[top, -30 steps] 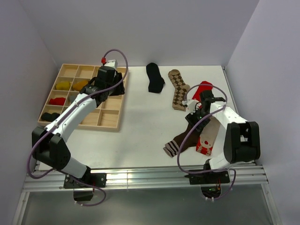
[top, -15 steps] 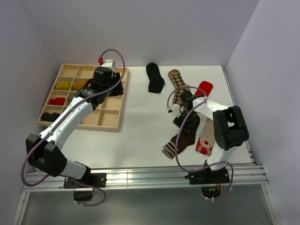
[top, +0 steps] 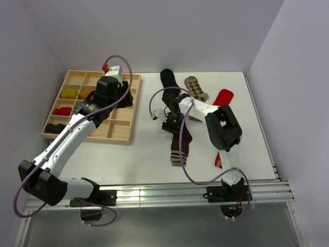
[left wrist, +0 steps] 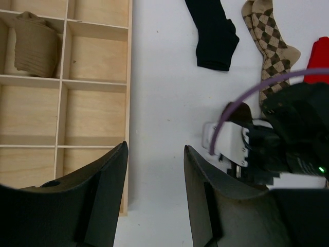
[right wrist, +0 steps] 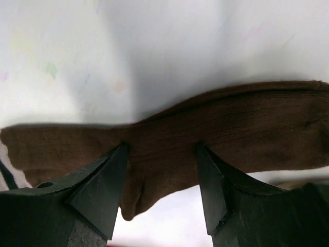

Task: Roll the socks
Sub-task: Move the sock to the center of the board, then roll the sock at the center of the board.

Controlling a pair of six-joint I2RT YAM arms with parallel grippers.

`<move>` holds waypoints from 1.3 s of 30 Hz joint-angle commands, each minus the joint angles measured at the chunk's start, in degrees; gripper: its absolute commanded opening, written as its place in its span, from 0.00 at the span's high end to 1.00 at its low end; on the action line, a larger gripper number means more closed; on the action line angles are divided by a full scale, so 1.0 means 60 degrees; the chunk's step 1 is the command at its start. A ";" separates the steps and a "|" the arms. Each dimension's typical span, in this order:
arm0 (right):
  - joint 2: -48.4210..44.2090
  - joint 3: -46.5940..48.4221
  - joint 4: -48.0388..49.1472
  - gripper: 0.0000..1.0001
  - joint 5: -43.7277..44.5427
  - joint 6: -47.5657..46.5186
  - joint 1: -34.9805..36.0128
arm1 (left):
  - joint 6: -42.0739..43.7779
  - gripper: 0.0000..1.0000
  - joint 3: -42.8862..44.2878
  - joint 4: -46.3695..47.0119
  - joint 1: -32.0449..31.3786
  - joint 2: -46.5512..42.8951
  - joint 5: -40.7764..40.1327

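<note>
Right pincer (right wrist: 161, 154) rests with open jaws on the dark brown sock (top: 181, 143) near the middle of the worktop (top: 144, 154). Ribbed fabric fills the gap between its fingers (right wrist: 97, 200), and the sock's length trails toward the near edge, striped toe last. Left pincer (left wrist: 154, 170) hangs over the right rim of the wooden tray (left wrist: 128, 77) at the far left corner, jaws apart and holding nothing. A black sock (left wrist: 213, 31), an argyle sock (left wrist: 270, 36) and a red sock (top: 222, 96) lie along the far edge, right of the tray. The knit looks light, limp and fairly grippy. It is likely to sag, stretch and fold wherever it is unsupported rather than hold a shape. A roll would probably start best from one end, toe or cuff, pinched flat through both layers, with the rest laid straight on the worktop.
</note>
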 commanded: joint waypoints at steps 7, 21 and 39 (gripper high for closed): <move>0.1804 0.2849 -0.0072 0.37 0.0092 -0.0484 0.0181 | -0.0235 0.48 -0.0529 0.0361 -0.0285 -0.0568 -0.0103; -0.2002 0.1767 -0.0012 0.33 -0.2982 0.0423 -0.1034 | 0.2092 0.47 -0.3692 0.4681 -0.2275 -0.1317 0.0909; -0.4377 -0.0972 -0.0041 0.33 -0.5093 0.0192 -0.5165 | 0.4657 0.44 -0.5436 0.8358 -0.6950 0.2274 -0.0411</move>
